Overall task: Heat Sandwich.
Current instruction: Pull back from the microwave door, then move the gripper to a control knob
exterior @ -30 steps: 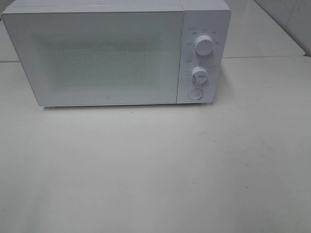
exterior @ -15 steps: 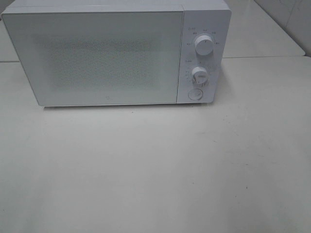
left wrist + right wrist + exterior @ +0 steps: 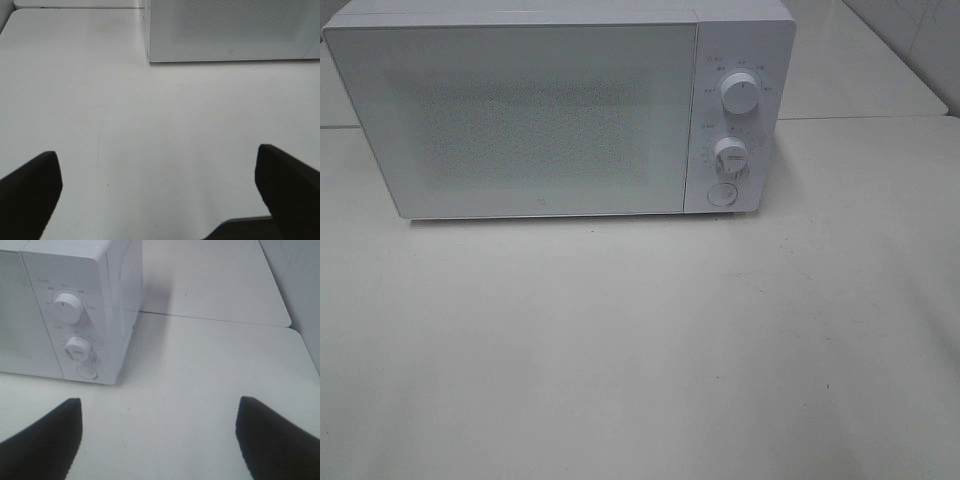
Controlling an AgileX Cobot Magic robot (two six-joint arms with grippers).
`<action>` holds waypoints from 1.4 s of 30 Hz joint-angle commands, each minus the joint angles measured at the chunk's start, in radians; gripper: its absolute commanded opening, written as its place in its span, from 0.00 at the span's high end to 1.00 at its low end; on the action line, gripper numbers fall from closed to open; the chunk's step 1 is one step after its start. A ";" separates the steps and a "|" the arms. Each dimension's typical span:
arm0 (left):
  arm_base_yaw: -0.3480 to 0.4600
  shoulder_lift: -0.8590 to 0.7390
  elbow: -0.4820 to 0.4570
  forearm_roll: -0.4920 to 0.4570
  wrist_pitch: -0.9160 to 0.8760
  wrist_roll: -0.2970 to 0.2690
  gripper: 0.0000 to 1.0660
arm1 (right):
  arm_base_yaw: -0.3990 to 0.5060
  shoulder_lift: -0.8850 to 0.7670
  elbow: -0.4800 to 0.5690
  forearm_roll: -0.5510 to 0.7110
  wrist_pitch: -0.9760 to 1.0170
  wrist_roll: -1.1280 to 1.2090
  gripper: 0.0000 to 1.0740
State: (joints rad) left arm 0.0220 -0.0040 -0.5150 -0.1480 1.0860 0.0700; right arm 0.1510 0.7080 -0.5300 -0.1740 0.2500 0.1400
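The sandwich is out of view in every frame. A white microwave (image 3: 560,110) stands at the back of the table with its door (image 3: 520,120) shut. Its upper knob (image 3: 740,92), lower knob (image 3: 731,155) and round button (image 3: 721,195) sit on the right panel. My left gripper (image 3: 157,200) hovers open over bare table in front of the microwave (image 3: 230,30). My right gripper (image 3: 157,440) is open too, nothing between its fingers, near the microwave's control panel (image 3: 70,325). Neither arm shows in the high view.
The white table (image 3: 640,350) spreads in front of the microwave. A second table surface (image 3: 860,70) lies behind it on the right, with a seam between them. A wall (image 3: 300,270) rises at the far right.
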 commanded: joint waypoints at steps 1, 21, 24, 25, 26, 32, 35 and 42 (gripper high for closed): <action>0.001 -0.023 0.000 -0.002 -0.011 -0.005 0.08 | -0.008 0.048 -0.007 -0.009 -0.076 0.018 0.29; 0.001 -0.023 0.000 -0.002 -0.011 -0.005 0.08 | 0.005 0.437 0.151 0.275 -0.776 -0.170 0.29; 0.001 -0.023 0.000 -0.002 -0.011 -0.005 0.08 | 0.058 0.475 0.166 0.363 -0.855 -0.227 0.29; 0.001 -0.023 0.000 -0.002 -0.011 -0.005 0.08 | 0.083 0.491 0.167 0.396 -0.871 -0.249 0.29; 0.001 -0.023 0.000 -0.002 -0.011 -0.005 0.08 | 0.137 0.528 0.167 0.464 -0.909 -0.303 0.29; 0.001 -0.023 0.000 -0.002 -0.011 -0.005 0.08 | 0.270 0.647 0.167 0.637 -1.082 -0.387 0.29; 0.001 -0.023 0.000 -0.002 -0.011 -0.005 0.08 | 0.312 0.687 0.167 0.675 -1.143 -0.387 0.29; 0.001 -0.023 0.000 -0.002 -0.011 -0.005 0.08 | 0.463 0.839 0.145 0.835 -1.336 -0.388 0.29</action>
State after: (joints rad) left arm 0.0220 -0.0040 -0.5150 -0.1480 1.0860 0.0700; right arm 0.5920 1.5280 -0.3710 0.6160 -1.0360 -0.2360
